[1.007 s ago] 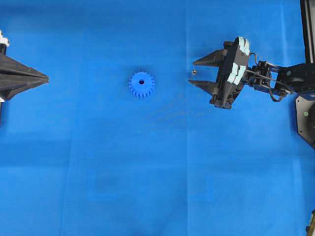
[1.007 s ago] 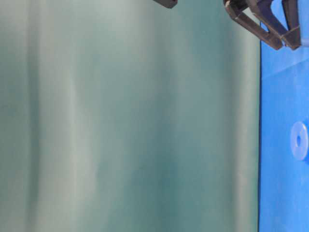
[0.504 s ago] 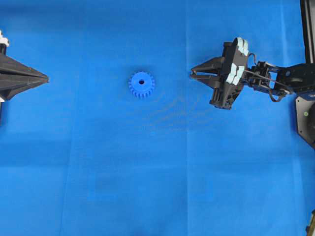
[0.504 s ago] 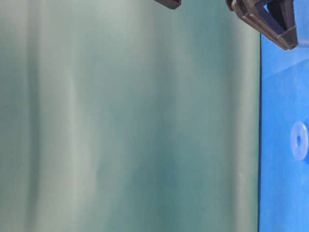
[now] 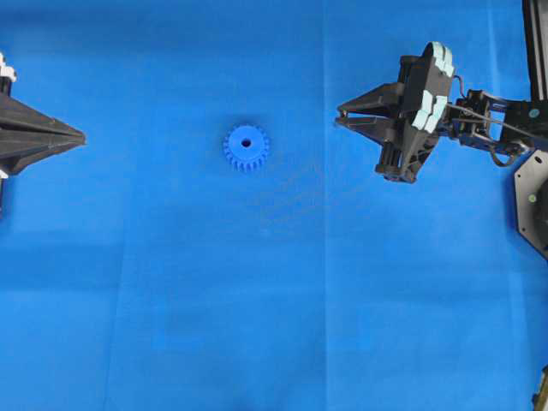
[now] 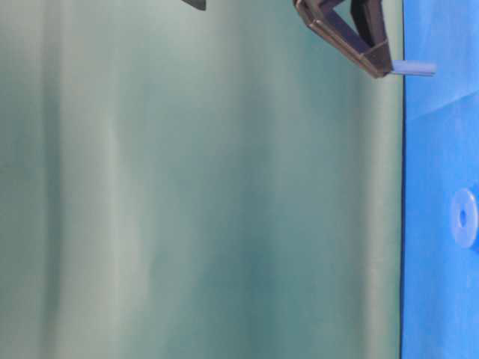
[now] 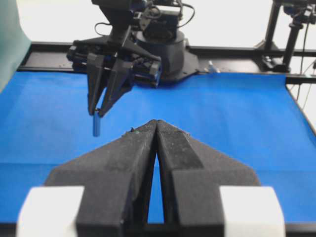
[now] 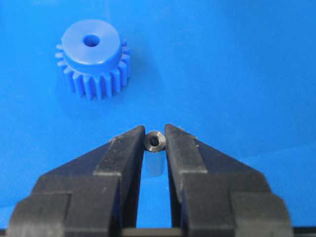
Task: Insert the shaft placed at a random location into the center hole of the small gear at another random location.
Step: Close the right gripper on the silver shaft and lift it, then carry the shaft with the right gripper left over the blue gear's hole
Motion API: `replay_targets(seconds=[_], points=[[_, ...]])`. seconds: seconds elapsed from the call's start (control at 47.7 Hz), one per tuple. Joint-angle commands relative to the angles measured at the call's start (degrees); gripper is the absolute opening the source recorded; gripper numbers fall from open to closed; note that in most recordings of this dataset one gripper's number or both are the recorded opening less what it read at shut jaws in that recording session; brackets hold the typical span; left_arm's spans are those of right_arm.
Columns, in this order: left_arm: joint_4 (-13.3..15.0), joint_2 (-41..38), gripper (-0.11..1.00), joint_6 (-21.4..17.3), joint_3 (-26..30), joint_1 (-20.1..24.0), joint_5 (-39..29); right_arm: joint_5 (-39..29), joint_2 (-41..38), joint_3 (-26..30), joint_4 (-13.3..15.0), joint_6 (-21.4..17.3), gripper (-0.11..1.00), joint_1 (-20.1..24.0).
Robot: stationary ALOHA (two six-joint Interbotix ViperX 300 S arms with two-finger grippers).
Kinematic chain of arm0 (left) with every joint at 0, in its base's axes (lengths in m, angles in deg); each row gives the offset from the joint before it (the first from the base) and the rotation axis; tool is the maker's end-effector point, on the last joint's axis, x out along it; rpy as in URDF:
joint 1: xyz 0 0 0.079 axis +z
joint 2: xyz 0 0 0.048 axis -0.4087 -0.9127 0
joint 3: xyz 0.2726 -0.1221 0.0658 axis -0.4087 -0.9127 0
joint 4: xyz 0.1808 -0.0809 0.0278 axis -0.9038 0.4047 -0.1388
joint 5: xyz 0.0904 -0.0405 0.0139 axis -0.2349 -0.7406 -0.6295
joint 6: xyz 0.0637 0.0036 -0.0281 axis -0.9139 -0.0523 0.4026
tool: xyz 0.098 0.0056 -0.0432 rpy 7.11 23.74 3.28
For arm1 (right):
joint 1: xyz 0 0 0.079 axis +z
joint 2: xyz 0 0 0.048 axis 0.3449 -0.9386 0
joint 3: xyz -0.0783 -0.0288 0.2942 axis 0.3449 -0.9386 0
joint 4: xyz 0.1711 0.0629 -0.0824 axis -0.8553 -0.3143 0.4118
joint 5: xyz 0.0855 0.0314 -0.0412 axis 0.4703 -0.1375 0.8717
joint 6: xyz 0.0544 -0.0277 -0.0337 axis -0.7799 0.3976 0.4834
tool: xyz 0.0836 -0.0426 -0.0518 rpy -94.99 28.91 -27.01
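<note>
Far left of the overhead view, the left tool [image 5: 79, 134] sits clenched and empty. The gear [image 5: 247, 147] lies left of centre on the surface. Upper right, the right tool [image 5: 340, 118] grips the shaft [image 8: 155, 159], lifted clear. Keep it upright, centre it over the hole [image 8: 91, 41], then lower slowly

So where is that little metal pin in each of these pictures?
Overhead: hidden between the right gripper's tips.
Table-level: the shaft juts from the tips, top right.
Left wrist: hangs from them, left of centre.
Right wrist: bottom centre.
Shared landmark: the right gripper.
</note>
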State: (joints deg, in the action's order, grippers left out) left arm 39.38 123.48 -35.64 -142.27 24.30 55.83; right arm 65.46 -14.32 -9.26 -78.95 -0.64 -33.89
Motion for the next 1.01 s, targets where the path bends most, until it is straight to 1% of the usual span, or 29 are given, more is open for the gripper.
replay_targets(seconds=[0.0, 0.147, 0.252, 0.504, 0.713, 0.86, 0.986], points=[[0.00, -0.26, 0.00, 0.09, 0.44, 0.00, 0.09, -0.09, 0.88, 1.14, -0.09, 0.00, 0.03, -0.09], [-0.09, -0.26, 0.00, 0.09, 0.44, 0.09, 0.09, 0.09, 0.44, 1.93, -0.09, 0.00, 0.03, 0.00], [0.00, -0.26, 0.00, 0.09, 0.53, 0.09, 0.09, 0.09, -0.88, 3.87, -0.09, 0.00, 0.03, 0.53], [0.00, -0.35, 0.00, 0.09, 0.53, 0.09, 0.00, -0.44, -7.47, 12.22, -0.09, 0.00, 0.03, 2.81], [-0.09, -0.26, 0.00, 0.09, 0.44, 0.09, 0.00, -3.43, -12.66, 19.95, 0.26, 0.18, 0.03, 4.48], [0.00, -0.26, 0.00, 0.09, 0.44, 0.00, -0.09, -4.57, -14.77, 23.20, 0.62, 0.18, 0.03, 5.10], [0.00, -0.26, 0.00, 0.09, 0.44, 0.09, -0.44, -4.66, -15.73, 24.70, 0.62, 0.18, 0.03, 5.36]])
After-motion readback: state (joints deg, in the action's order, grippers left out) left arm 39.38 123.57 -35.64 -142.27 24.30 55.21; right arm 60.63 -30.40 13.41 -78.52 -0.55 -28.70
